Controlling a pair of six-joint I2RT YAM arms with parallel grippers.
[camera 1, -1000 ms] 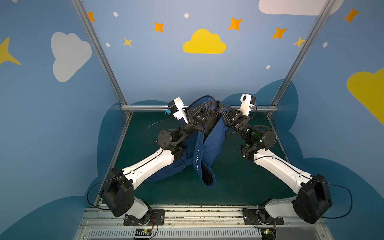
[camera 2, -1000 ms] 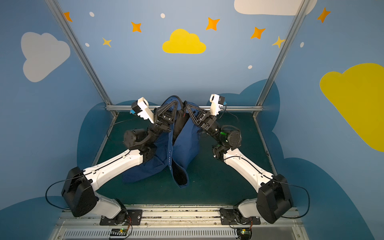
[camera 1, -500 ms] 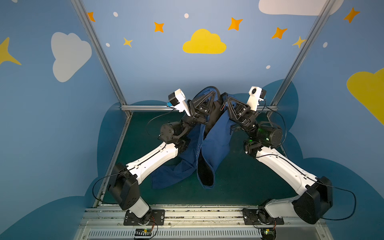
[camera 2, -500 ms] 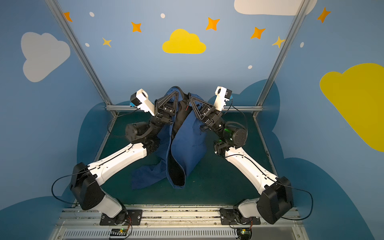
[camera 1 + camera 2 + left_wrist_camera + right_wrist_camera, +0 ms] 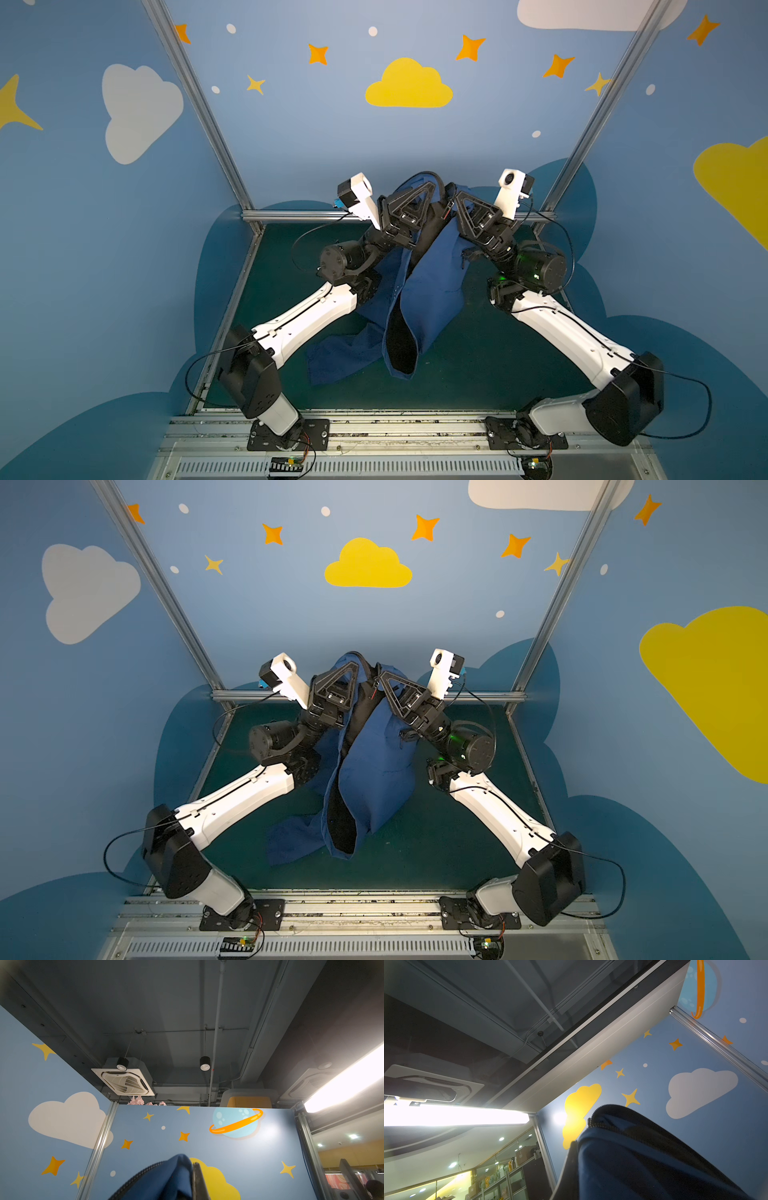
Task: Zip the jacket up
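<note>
Navy jacket (image 5: 432, 291) hangs unzipped above the green mat (image 5: 478, 365), black lining showing, one sleeve on the mat | both top views: left gripper (image 5: 430, 187) and right gripper (image 5: 457, 195) raised, each clamped tight on its collar edge | left wrist: zipper teeth (image 5: 143, 1172) beside a dark finger (image 5: 197, 1180), ceiling lamps (image 5: 204, 1064) | right wrist: teeth edging the blue fold, black lining.

Both top views: high at front, looking down and toward back wall (image 5: 332, 137), wide; near-identical, both show left arm (image 5: 307, 320), right arm (image 5: 569, 332), jacket (image 5: 432, 291), green desk (image 5: 478, 365). Left wrist cam: aimed up at ceiling (image 5: 187, 1012) + back wall, jacket v. close at bottom centre. Right wrist cam: also up, tilted, jacket close at lower right.
</note>
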